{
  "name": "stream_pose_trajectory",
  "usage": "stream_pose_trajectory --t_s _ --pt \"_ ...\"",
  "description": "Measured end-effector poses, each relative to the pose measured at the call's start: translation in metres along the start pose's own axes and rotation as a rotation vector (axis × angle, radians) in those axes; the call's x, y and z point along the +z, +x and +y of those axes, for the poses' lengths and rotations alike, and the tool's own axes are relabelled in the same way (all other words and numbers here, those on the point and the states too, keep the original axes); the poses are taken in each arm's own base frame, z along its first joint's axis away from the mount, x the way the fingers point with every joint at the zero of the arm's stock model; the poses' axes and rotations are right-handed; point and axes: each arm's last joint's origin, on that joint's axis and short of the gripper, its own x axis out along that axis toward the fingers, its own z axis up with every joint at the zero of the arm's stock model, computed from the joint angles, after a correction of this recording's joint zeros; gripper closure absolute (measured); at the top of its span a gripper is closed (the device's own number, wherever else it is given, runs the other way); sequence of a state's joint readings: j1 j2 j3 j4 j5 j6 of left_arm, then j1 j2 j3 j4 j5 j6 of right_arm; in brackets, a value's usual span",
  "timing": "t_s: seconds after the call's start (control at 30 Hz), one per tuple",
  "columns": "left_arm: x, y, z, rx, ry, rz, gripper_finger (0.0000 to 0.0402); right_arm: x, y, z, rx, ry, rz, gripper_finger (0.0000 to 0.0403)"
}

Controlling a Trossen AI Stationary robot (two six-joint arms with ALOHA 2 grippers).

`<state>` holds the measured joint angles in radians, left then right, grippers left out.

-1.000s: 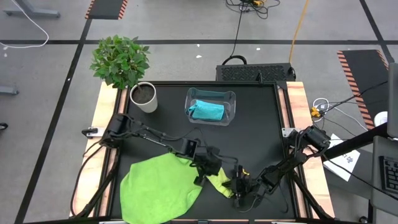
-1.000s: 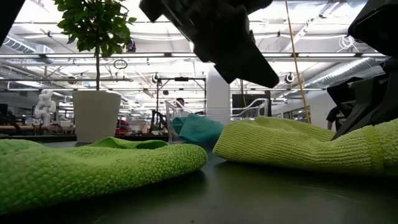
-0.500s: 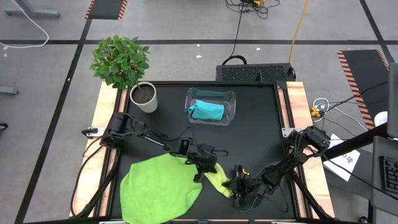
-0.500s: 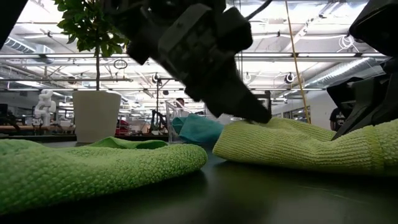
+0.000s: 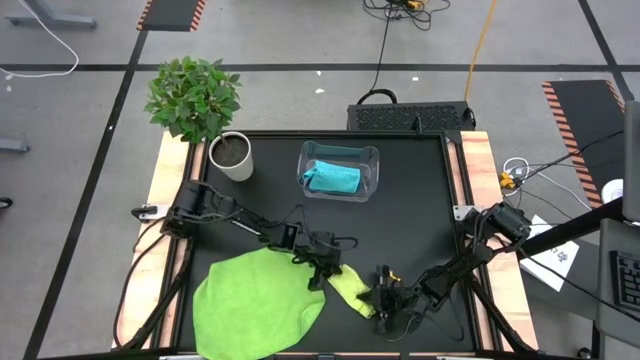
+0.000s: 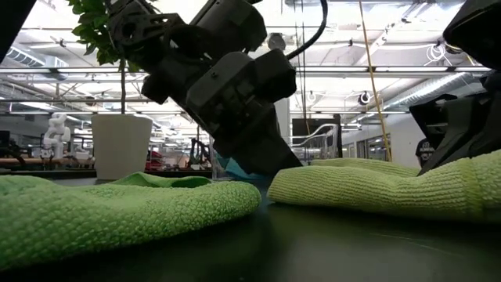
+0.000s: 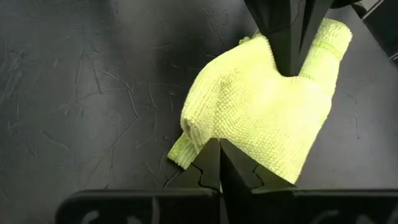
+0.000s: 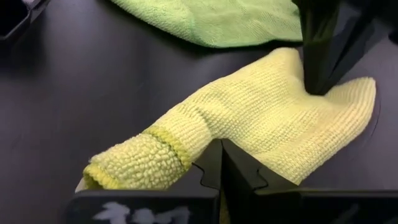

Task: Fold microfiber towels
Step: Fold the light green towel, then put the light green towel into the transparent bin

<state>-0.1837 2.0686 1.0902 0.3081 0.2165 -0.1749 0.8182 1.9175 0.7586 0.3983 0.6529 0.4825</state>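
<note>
Left hand (image 5: 322, 272) at pale towel (image 5: 350, 290) edge

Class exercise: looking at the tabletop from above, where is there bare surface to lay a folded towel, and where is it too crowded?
Free: the black table right of the clear bin, and the strip between the plant pot and the bin. Crowded: the near edge, where the bright green towel, pale yellow-green towel, left gripper and right gripper meet.
</note>
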Motion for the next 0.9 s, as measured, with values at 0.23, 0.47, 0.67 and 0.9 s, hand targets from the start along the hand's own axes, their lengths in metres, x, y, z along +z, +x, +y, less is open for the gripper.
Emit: stream_pose_trajectory --t_s 0.23,0.47,0.67,0.9 --pt "-0.006 0.006 0.002 -0.003 -0.008 0.005 0.0397 0.007 -0.002 0.006 0.040 -0.172 -0.075 0.0403" --pt "-0.008 0.008 0.003 -0.007 -0.016 0.009 0.0397 0.020 -0.011 0.012 0.067 -0.369 -0.081 0.0403" --pt "-0.008 0.008 0.006 0.000 -0.022 0.010 0.0398 0.043 -0.029 0.011 0.077 -0.394 -0.121 0.0403" --pt "-0.008 0.008 0.007 0.007 -0.018 0.005 0.0397 0.071 -0.058 0.017 0.101 -0.507 -0.211 0.0403"
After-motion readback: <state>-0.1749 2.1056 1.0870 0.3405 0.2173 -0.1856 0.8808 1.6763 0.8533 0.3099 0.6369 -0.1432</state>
